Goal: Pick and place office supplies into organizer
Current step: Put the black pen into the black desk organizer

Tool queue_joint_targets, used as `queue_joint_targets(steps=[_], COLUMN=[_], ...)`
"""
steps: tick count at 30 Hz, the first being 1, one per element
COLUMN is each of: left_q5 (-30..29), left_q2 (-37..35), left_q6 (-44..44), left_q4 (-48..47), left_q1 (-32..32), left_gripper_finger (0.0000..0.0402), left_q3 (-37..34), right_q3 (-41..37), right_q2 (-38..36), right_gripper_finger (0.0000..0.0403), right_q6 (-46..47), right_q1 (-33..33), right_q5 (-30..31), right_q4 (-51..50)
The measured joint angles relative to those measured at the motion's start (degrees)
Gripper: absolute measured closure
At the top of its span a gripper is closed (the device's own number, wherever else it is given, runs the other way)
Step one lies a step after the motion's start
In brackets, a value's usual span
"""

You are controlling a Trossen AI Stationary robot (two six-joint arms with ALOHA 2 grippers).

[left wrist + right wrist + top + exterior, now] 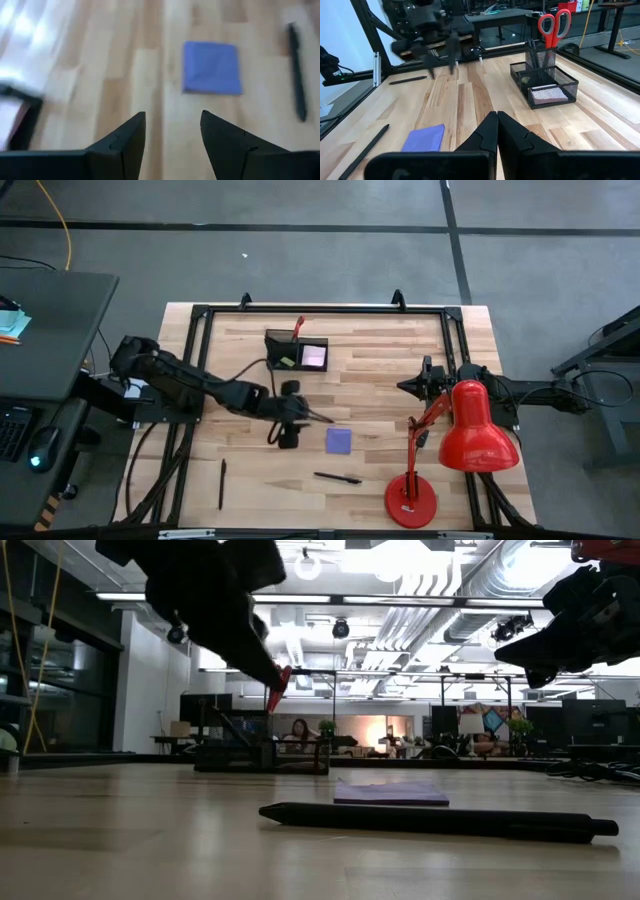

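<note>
The black mesh organizer (297, 352) stands at the table's far middle. It holds red-handled scissors (555, 24) upright, a pink note pad (314, 356) and a small yellowish piece (287, 361). A purple note pad (339, 440) lies flat on the table, also in the left wrist view (211, 67). One dark pen (337, 477) lies near the pad, another (222, 483) at the near left. My left gripper (172, 132) (312, 418) is open and empty, above the table just left of the purple pad. My right gripper (497, 125) is shut and empty, at the table's right (425, 383).
A large red desk lamp (470, 430) stands at the near right, its base (410, 500) by the front edge. A black metal frame (320, 310) runs around the table's edges. Bare wood lies between the organizer and the purple pad.
</note>
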Motion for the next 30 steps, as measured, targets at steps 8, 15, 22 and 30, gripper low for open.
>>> queue_joint_targets(steps=[8,15,22,30], left_q5=[3.38,3.82,6.22,6.11], left_q2=[8.5,15.56,22.07,29.08], left_q6=[0.67,1.22,4.3,4.35], left_q4=[-1.01,-4.68,-9.12,-17.48], left_q1=[-2.4,-5.76,-8.95,-10.46], left_gripper_finger=[0.0229,0.0229,0.0229,0.0229], left_q3=[5.45,14.77,25.34,34.83], right_q3=[0.0,0.02,0.02,0.02], right_q2=[0.07,0.47,1.1,1.32], right_gripper_finger=[0.0402,0.0402,0.0402,0.0402], right_q6=[-0.02,0.0,0.0,0.0], right_q1=[0.0,0.02,0.01,0.02], right_q5=[0.02,0.01,0.02,0.0], right_q4=[0.07,0.01,0.13,0.11])
